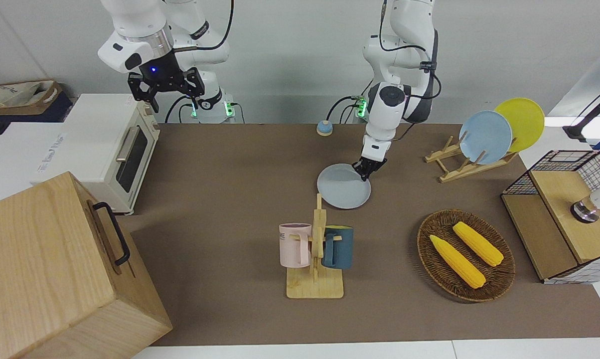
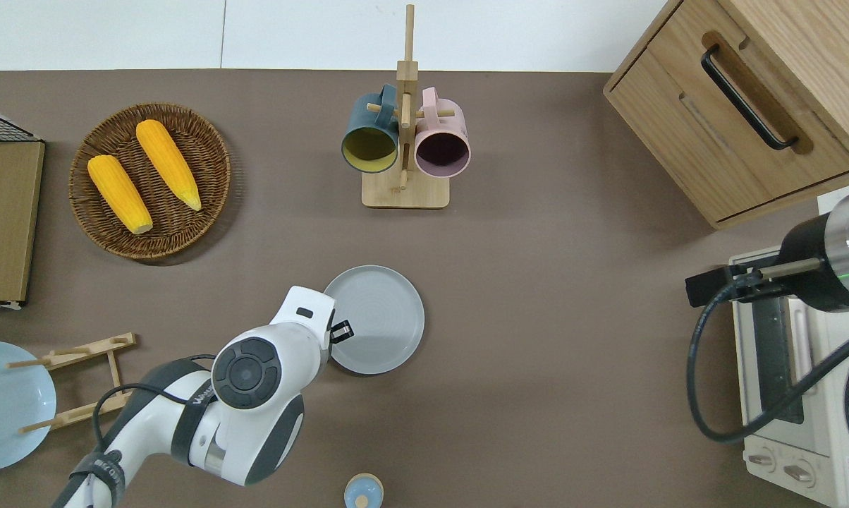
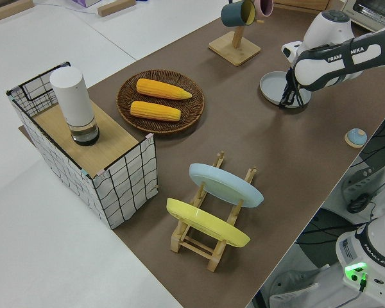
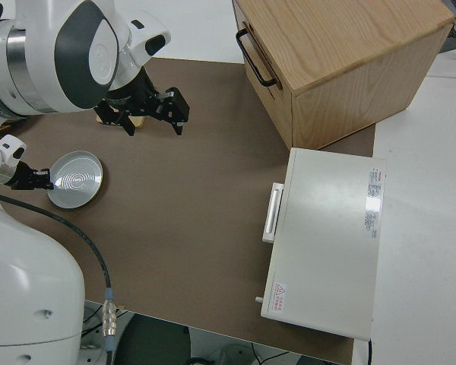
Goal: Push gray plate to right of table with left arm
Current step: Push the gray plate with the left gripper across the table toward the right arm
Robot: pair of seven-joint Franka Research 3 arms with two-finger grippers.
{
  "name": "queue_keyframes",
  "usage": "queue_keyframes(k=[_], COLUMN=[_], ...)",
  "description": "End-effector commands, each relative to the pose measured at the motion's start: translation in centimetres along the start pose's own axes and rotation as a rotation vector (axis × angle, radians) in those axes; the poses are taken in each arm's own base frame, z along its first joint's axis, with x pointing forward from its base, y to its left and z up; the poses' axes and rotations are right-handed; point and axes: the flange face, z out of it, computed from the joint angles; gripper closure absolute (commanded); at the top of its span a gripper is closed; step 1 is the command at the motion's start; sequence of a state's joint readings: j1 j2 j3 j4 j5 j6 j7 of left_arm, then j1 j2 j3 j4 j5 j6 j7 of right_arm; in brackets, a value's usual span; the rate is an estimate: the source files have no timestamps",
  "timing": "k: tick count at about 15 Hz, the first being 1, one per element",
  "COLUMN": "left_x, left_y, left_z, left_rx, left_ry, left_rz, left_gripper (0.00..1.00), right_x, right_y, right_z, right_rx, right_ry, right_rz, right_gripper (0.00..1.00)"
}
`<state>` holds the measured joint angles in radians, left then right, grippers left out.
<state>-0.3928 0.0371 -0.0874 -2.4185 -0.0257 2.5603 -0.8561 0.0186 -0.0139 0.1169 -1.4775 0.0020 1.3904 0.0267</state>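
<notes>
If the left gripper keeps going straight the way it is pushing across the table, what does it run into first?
The left gripper is already at the rim of the gray plate, on the side toward the left arm's end. Past the plate, the table looks bare up to the toaster oven, though height is hard to judge.

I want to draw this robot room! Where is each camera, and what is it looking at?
Front: across the table, facing both arms.
Overhead: straight down; left gripper against the gray plate.
Left side: raised at the left arm's end, by the plate rack.
Right side: above the right arm, over the toaster oven; right gripper open.
All four show the plate.
</notes>
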Motion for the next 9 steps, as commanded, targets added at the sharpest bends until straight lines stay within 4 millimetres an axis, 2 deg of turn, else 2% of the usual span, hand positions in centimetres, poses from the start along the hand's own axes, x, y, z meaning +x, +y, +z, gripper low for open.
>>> queue_keyframes(k=[1, 5, 9], left_x=[-1.6, -3.4, -5.0], left_y=[4.4, 8.2, 11.1], left_z=[1.8, 2.4, 3.3], left_rx=[0.001, -0.001, -0.003], left_ry=[-0.014, -0.025, -0.023], left_rz=[-0.035, -0.045, -0.059], left_gripper=[1.0, 1.0, 1.0], right_x=[-0.3, -0.3, -0.3], right_y=[0.1, 0.2, 0.2], right_z=[-0.4, -0.4, -0.4], right_rx=[0.01, 0.01, 0.01], right_ry=[-0.004, -0.004, -0.004], right_rz=[0.006, 0.007, 0.007], right_gripper=[0.017, 0.017, 0.017])
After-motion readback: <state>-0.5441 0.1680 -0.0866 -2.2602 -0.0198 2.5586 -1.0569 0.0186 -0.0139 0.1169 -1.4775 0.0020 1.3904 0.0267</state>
